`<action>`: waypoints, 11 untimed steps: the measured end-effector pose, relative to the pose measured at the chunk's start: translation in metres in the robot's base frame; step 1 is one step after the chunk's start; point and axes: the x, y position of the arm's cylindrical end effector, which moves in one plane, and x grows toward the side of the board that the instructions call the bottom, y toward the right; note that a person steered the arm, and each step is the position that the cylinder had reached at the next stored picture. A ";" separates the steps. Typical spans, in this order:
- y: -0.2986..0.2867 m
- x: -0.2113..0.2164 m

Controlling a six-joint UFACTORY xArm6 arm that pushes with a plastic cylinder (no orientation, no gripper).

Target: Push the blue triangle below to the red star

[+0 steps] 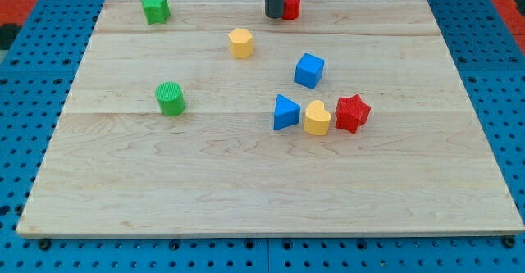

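Blue triangle rests on wooden board, close to but not touching yellow block.

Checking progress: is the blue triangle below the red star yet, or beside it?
Beside, not below. The blue triangle sits at the view's left of the red star, with the yellow heart between them.

Rod enters from the view's top edge, just right of centre. Dark, straight, upright; only its lower stretch shows, the upper part cut off by the frame. My tip sits at the far edge of the worktop, at the view's top. Tip end appears to meet the surface, though contact can't be confirmed from this angle. No arm links, wrist or mount visible. Rod reads as a plain cylinder, uniform width, no tilt apparent.
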 end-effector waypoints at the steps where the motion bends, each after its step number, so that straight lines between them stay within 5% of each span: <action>1: 0.000 0.000; 3: 0.003 0.000; 4: -0.026 0.029; 6: 0.022 0.081; 8: -0.016 0.163; 10: 0.007 0.267; 11: 0.057 0.277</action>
